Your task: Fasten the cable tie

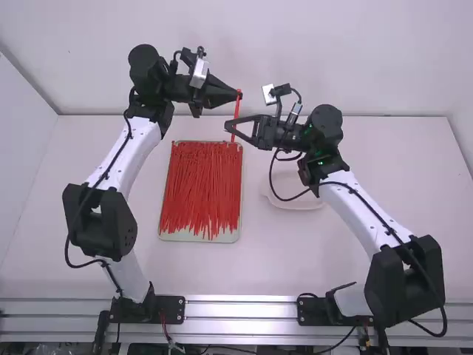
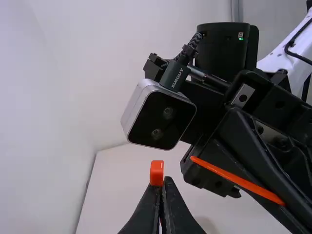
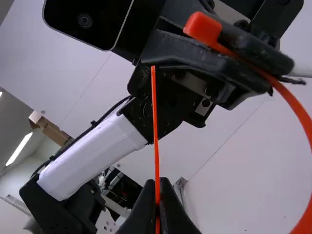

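A single red cable tie (image 1: 236, 111) hangs in the air above the far end of the tray, held by both grippers. My left gripper (image 1: 238, 95) is shut on it just below its square head (image 2: 156, 173). My right gripper (image 1: 231, 128) is shut on the strap lower down. In the right wrist view the strap (image 3: 155, 126) runs straight up from my right gripper (image 3: 157, 195) towards the left gripper's fingers (image 3: 219, 53). The head (image 3: 201, 27) sticks out there, and the strap bends round in an arc at the side. In the left wrist view the strap (image 2: 234, 181) crosses the right gripper's black body.
A flat tray (image 1: 199, 238) with a dense pile of red cable ties (image 1: 201, 188) lies on the white table below the grippers. A clear shallow dish (image 1: 292, 198) sits to the right of the tray under the right arm. White walls close off the back and the left side.
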### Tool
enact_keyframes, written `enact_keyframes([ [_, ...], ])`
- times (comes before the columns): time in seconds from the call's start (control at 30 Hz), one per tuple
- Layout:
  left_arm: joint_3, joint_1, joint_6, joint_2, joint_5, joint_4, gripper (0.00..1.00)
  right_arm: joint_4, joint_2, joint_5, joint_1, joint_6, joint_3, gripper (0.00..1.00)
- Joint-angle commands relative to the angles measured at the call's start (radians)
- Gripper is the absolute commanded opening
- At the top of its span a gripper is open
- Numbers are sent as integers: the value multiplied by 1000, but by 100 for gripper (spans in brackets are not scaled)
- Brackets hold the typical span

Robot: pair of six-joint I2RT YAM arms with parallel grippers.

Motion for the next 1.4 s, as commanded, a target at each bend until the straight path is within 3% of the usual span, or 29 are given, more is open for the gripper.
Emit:
enact_keyframes([
  [0.0,-1,-5,14,-6,16,7,2,5,-3,-1,-2,3,29,0],
  [1.37,-1,-23,-11,-17,16,34,2,-19,-3,25,-37,-20,29,0],
])
